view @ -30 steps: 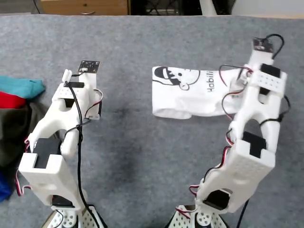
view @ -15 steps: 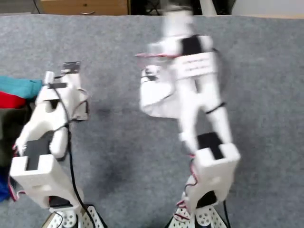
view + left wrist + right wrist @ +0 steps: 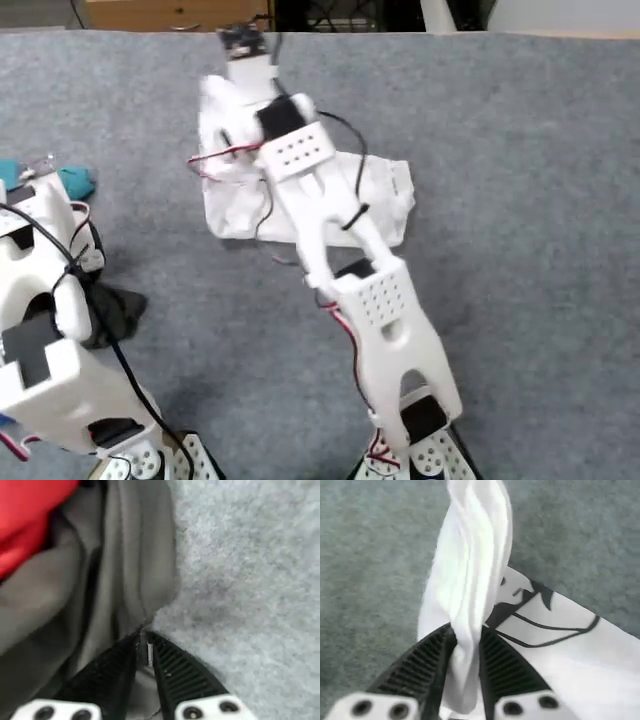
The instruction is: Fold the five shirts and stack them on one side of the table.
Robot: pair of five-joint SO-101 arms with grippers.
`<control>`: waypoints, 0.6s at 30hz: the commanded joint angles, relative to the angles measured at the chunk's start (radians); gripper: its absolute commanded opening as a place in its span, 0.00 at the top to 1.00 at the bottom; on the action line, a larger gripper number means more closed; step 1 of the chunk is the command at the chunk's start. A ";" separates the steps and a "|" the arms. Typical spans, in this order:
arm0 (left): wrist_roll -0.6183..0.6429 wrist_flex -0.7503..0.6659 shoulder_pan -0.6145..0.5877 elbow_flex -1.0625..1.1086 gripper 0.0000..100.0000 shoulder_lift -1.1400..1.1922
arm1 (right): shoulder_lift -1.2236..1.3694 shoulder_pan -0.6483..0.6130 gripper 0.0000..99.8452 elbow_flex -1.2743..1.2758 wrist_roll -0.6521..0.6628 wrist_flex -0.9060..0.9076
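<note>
The right gripper [image 3: 466, 630] is clamped tight on a bunched fold of the white printed cotton shirt [image 3: 560, 655], which lies at the far middle of the grey carpeted table [image 3: 520, 200]. The left gripper [image 3: 145, 639] has its jaws almost together, pinching the edge of the grey fabric shirt [image 3: 115, 570] near the table's left edge, beside a red cloth [image 3: 30, 515]. Open carpet lies to the right.

Around my workspace
A grey, carpet-like cover spreads across my counter [image 3: 545, 260]; a wooden drawer unit [image 3: 170, 14] stands just beyond its far edge.
</note>
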 commanded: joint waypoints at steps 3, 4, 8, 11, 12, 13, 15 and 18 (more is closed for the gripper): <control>-0.011 0.006 0.073 -0.028 0.97 -0.103 | 0.056 0.118 0.98 -0.263 -0.011 0.259; -0.011 0.006 0.087 -0.028 0.97 -0.103 | 0.068 0.137 0.98 -0.295 -0.011 0.307; -0.011 0.011 0.136 -0.027 0.97 -0.101 | 0.094 0.238 0.98 -0.328 -0.011 0.354; -0.011 0.012 0.170 -0.028 0.97 -0.101 | 0.070 0.288 0.98 -0.285 -0.005 0.354; -0.011 0.012 0.180 -0.030 0.97 -0.104 | 0.053 0.302 0.98 -0.252 -0.005 0.354; -0.011 0.009 0.189 -0.028 0.97 -0.106 | 0.033 0.313 0.98 -0.206 -0.005 0.354; -0.011 0.006 0.197 -0.028 0.97 -0.103 | -0.018 0.328 0.98 -0.079 0.011 0.354; -0.011 0.006 0.202 -0.028 0.97 -0.101 | -0.105 0.347 0.98 0.136 0.023 0.353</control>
